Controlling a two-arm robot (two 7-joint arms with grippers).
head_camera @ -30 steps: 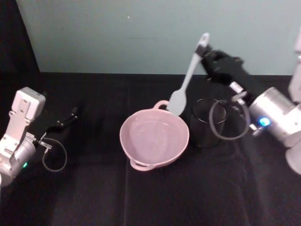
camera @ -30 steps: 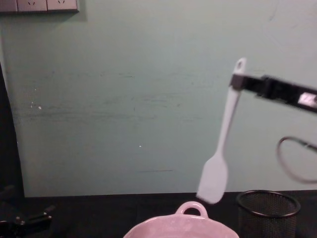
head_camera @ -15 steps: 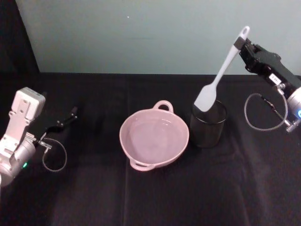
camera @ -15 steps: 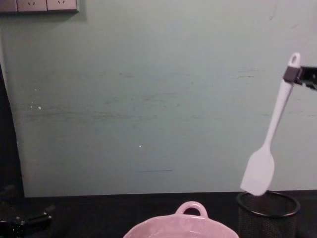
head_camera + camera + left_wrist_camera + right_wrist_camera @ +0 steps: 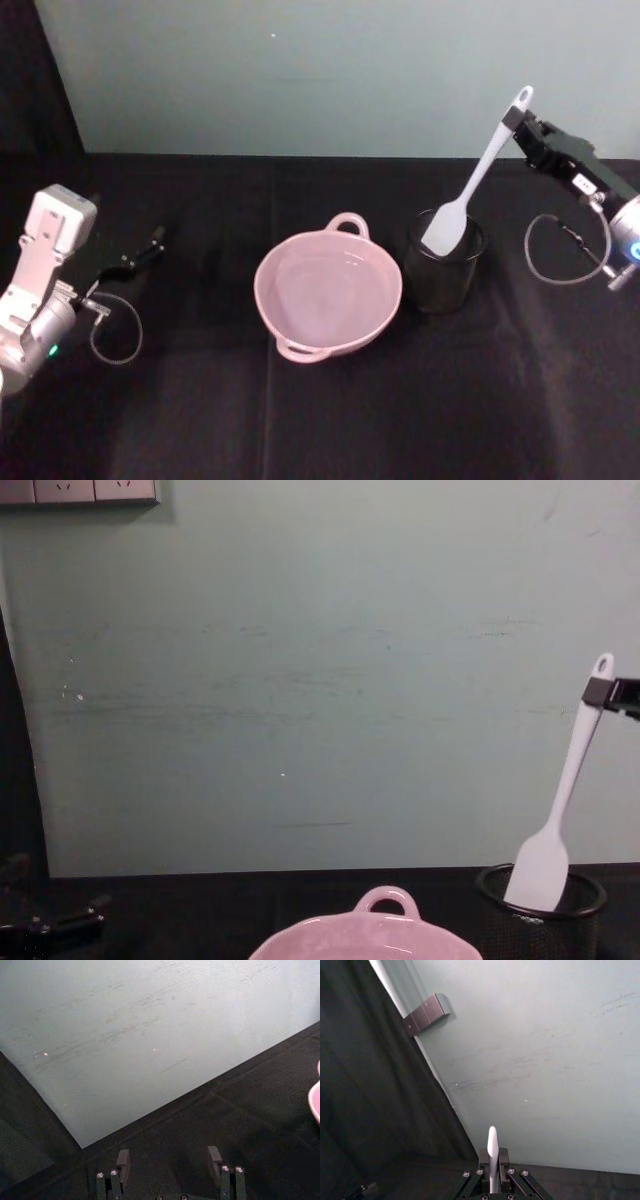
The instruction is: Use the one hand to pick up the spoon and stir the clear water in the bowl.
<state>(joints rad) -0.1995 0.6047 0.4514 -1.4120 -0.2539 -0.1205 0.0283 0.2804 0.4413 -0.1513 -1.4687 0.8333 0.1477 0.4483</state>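
Gripping the spoon [image 5: 478, 177] by its handle end, the right tool [image 5: 530, 132] held its scoop seemingly inside the mesh cup [image 5: 445, 265] beside the bowl [image 5: 328, 292], where it could snag the rim.

This looks like a robot test bench in a lab, not a lived-in room. A worktop [image 5: 330, 420] draped in plain black cloth meets a bare pale green wall [image 5: 300, 680]. High on that wall, a strip of pinkish sockets [image 5: 80, 490] is mounted.
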